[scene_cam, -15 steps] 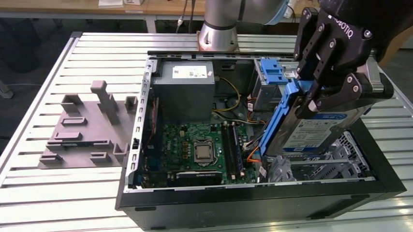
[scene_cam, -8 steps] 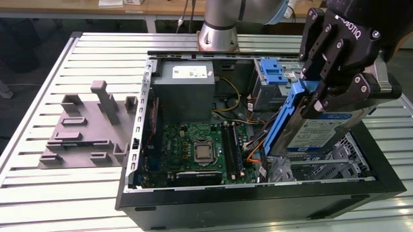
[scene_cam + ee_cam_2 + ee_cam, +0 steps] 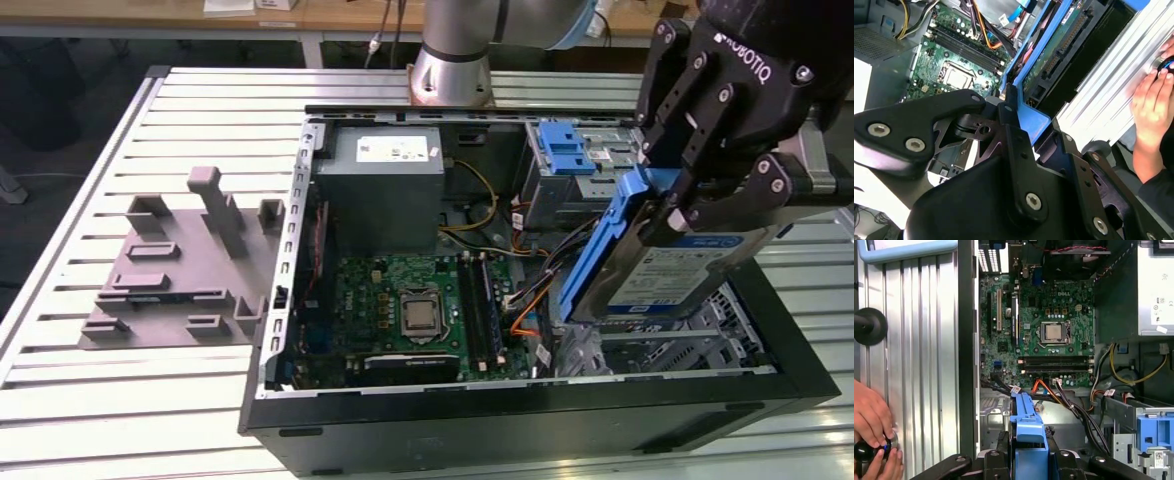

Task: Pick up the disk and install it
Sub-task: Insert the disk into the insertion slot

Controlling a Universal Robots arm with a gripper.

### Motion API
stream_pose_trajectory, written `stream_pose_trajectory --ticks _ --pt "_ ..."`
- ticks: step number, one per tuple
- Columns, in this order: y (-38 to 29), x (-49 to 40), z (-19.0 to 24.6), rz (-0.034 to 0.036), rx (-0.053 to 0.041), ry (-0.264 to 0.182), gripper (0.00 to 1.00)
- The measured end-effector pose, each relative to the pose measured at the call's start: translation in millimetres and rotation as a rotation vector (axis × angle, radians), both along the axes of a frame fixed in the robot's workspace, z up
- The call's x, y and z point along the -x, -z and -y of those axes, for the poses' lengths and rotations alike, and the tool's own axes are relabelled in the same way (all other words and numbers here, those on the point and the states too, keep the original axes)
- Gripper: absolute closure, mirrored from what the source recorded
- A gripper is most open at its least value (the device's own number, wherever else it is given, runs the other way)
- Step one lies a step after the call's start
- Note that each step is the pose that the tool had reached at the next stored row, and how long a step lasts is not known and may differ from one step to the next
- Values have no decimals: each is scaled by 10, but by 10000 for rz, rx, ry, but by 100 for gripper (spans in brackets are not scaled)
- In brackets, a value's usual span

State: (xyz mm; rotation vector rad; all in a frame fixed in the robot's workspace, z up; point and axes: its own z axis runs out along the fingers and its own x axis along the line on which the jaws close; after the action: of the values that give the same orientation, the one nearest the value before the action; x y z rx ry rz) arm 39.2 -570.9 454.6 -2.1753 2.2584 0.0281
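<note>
The disk (image 3: 671,277) is a silver-grey drive with a white and blue label and a blue plastic frame. It hangs tilted on edge over the open computer case (image 3: 534,405), at the exterior view's right. My black gripper (image 3: 671,203) is shut on its upper end. The disk's lower end hovers just above the metal drive bay (image 3: 694,345) inside the case. In the second wrist view the disk's green circuit-board side (image 3: 1054,50) and blue frame run out from between my fingers (image 3: 1011,127). In the first wrist view the blue frame (image 3: 1026,422) stands edge-on above the case floor.
Inside the case lie the green motherboard (image 3: 414,300), the grey power-supply box (image 3: 387,190), loose cables (image 3: 534,300) and a blue-latched cage (image 3: 567,150). A grey fixture (image 3: 174,265) sits at the exterior view's left on the slatted table. A person's hand (image 3: 871,425) rests beside the case.
</note>
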Motion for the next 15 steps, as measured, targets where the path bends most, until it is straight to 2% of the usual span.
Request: stream_pose_trajectory --ticks 3,10,15 --pt "4 -3 0 32 0 -1 63" --pt "19 -90 0 33 0 -1 63" --pt "21 -102 0 33 0 0 63"
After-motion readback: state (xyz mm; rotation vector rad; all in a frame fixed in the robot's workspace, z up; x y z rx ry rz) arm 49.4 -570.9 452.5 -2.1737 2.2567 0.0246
